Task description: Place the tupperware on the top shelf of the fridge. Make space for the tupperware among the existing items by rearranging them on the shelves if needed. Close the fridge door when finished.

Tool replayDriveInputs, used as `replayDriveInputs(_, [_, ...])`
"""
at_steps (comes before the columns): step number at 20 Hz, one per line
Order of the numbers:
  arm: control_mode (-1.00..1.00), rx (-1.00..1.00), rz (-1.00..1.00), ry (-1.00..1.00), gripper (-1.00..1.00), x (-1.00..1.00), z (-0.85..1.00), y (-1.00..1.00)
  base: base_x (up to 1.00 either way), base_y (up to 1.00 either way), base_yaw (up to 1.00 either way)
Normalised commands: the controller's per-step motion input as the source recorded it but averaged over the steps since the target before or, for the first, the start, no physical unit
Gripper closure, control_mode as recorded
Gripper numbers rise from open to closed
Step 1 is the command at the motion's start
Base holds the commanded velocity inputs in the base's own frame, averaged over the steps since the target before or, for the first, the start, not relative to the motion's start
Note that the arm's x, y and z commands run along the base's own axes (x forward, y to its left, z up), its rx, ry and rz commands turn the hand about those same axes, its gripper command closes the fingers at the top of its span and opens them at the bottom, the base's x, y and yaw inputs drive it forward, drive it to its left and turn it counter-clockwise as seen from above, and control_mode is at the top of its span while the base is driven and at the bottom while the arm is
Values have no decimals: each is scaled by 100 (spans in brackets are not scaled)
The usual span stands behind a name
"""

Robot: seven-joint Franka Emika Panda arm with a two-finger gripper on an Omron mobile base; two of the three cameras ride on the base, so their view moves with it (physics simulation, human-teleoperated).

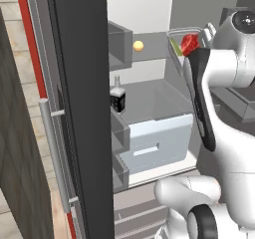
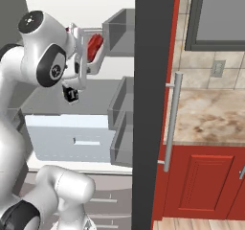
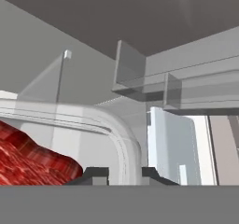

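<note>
The tupperware (image 1: 188, 43) is held clenched in the gripper (image 3: 125, 172) by its rim, and it is tilted strongly on its side, w/ the red food visible inside. It is carried at the height of the top shelf (image 1: 154, 46), at the right part of the fridge (image 1: 79, 108) interior, not yet set down as far as can be judged.

On the same shelf, an orange-yellow ball (image 1: 138, 46) is seen further left, well apart from the tub. The dark bottle (image 1: 117, 97) is standing one level lower.

For this step, the tub should be turned level first, so that the bottom meets the shelf flat. It should be pushed deep enough, approx. behind the door bins (image 2: 120, 30), before the grip is released. The ball should be kept untouched, since it can roll.
</note>
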Motion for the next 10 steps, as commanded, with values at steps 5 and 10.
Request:
replayDriveInputs(5, [-100, 0, -2, 0, 100, 80, -2, -6, 0, 0, 0])
replayDriveInputs(10, [-100, 0, -1, 0, 100, 71, 0, -8, 0, 0, 0])
